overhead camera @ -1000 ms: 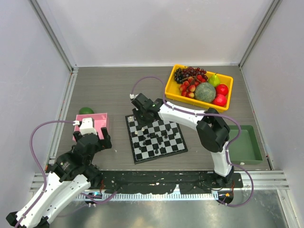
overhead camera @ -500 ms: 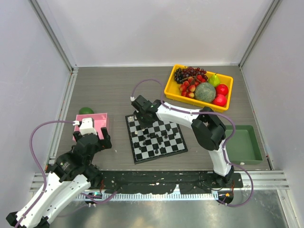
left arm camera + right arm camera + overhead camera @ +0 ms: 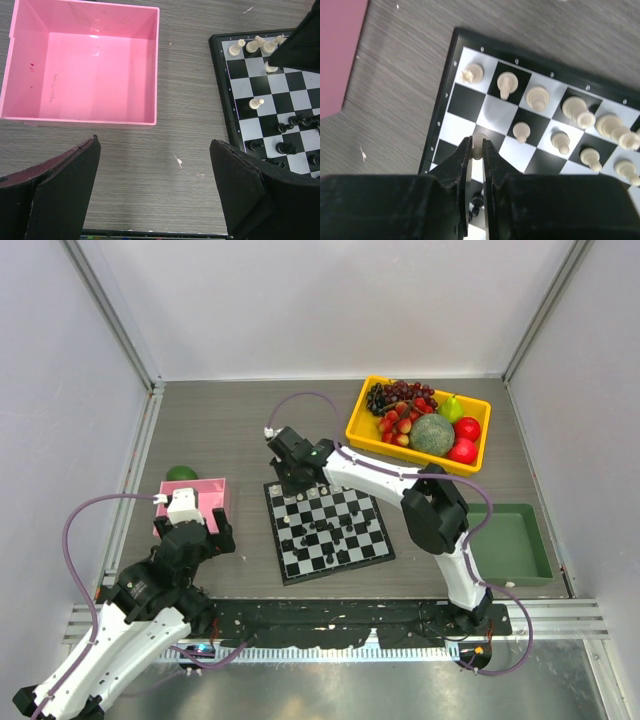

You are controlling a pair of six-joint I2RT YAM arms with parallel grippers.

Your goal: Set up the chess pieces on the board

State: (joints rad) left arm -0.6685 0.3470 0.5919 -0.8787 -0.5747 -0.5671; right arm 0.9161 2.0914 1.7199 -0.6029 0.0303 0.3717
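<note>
Grey wood table (image 3: 190, 90) lies under us. Our right gripper (image 3: 477, 149) pinches one white chess piece (image 3: 478, 141) over the board (image 3: 462, 102), more white pieces (image 3: 538, 97) ahead of it. Our left gripper (image 3: 155, 150) is spread wide, pink tray (image 3: 80, 120) ahead.

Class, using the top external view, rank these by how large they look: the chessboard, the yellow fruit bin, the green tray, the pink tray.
1. chessboard
2. yellow fruit bin, only slightly smaller
3. green tray
4. pink tray; the left gripper covers part of it.
</note>
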